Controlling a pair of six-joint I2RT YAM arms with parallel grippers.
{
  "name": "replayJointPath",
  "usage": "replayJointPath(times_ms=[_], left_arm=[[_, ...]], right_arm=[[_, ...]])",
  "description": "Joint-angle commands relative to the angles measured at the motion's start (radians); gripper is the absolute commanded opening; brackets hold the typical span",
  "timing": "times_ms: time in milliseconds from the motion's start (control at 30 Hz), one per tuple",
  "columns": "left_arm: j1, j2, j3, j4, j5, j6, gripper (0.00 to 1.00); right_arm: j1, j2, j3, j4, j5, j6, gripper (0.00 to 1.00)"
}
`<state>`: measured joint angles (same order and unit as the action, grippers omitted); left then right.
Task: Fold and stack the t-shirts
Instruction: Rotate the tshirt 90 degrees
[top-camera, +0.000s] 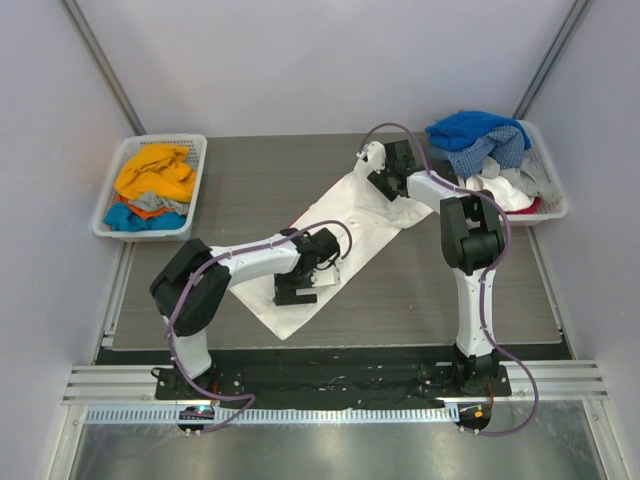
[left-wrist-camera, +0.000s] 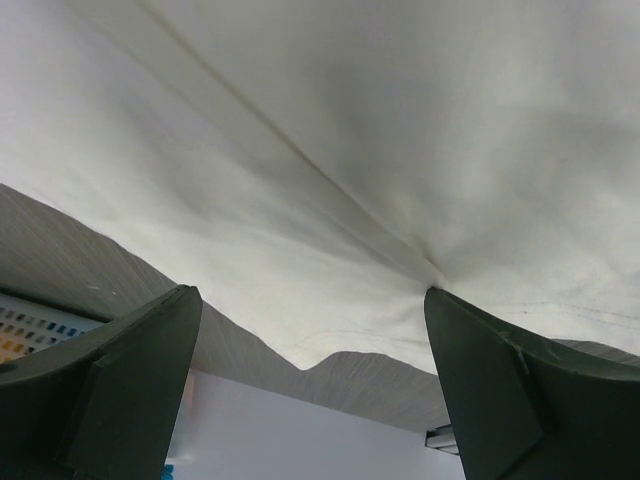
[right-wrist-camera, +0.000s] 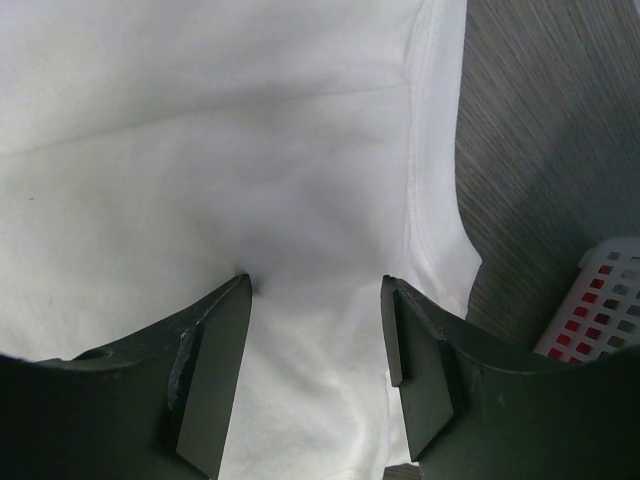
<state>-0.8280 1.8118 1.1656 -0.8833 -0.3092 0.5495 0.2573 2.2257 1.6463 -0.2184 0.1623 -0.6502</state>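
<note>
Reading from the left, the left basket (top-camera: 108, 195) sits at the table's (top-camera: 250, 180) far left corner. It holds an orange shirt (top-camera: 155, 172) over a teal shirt (top-camera: 128, 218), both bunched and not folded.

The white shirt (top-camera: 370, 225) lies flat on the middle of the table, running diagonally from near left to far right. It is judged to be the item in work. It is already folded in half lengthwise.

The left gripper (top-camera: 296, 292) is down on the near end of the white shirt, with its jaws fully apart. In the wrist view both fingers (left-wrist-camera: 120, 380) meet the cloth and creases run into the right fingertip. Nothing is clamped between them. The wide spacing suits pressing the cloth flat, not pinching it.

The right gripper (top-camera: 386, 183) is at the far end of the white shirt, close to its edge, with its jaws partly apart. In the wrist view flat cloth shows between its fingers (right-wrist-camera: 200, 390), with a small dimple at one tip. No cloth is gripped. Placing the grippers at opposite ends is judged to keep the shirt flat and square for the next fold.

The right basket (top-camera: 553, 185) sits at the far right corner, well apart from the left basket. It holds a blue shirt (top-camera: 470, 128) over a checked shirt (top-camera: 485, 155), with more cloth beneath, all unfolded.

Caution: closing either gripper here could gather extra cloth. How many layers lie under the fingers cannot be told.
</note>
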Motion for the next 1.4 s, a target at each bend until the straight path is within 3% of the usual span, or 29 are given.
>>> replayJointPath(times_ms=[0, 333, 867, 1367], left_arm=[[-0.042, 0.032, 0.086, -0.051, 0.019, -0.014, 1.00], [-0.057, 0.123, 0.229, -0.066, 0.073, 0.013, 1.00], [-0.059, 0.032, -0.046, 0.195, 0.100, 0.012, 1.00], [-0.160, 0.113, 0.066, 0.168, 0.170, 0.062, 1.00]], right_arm=[[-0.012, 0.057, 0.012, -0.088, -0.062, -0.012, 0.64], [0.023, 0.068, 0.056, -0.104, -0.109, -0.028, 0.64], [0.023, 0.018, -0.034, -0.053, -0.090, -0.042, 0.63], [0.023, 0.155, 0.138, -0.026, -0.087, -0.037, 0.63]])
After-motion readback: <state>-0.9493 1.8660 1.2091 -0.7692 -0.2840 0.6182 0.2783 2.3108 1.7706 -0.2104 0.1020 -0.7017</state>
